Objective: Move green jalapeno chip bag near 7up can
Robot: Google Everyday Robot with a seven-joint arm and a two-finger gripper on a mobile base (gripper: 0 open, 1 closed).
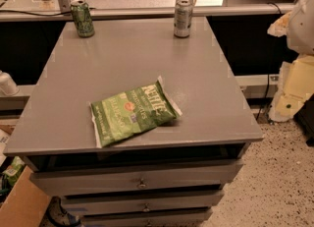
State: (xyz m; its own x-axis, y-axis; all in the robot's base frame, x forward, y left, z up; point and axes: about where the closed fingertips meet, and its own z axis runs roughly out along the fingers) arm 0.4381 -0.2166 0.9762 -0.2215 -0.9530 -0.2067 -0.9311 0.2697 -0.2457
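At right edge, tool (294, 92) cut off, chip bag (133, 111) flat

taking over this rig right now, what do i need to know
End effector: at the right edge of the view, beside the table, well apart from the bag.
Bag: lying flat near the table's front edge, untouched.
7up can: upright at the back edge, right of centre.
Dark can: upright at the back left corner; not the target.
Done: nothing yet; the bag lies across the table from the 7up can.
Left: reach in, grasp the bag, carry it to the back and set it down next to the 7up can, likely without tipping it.
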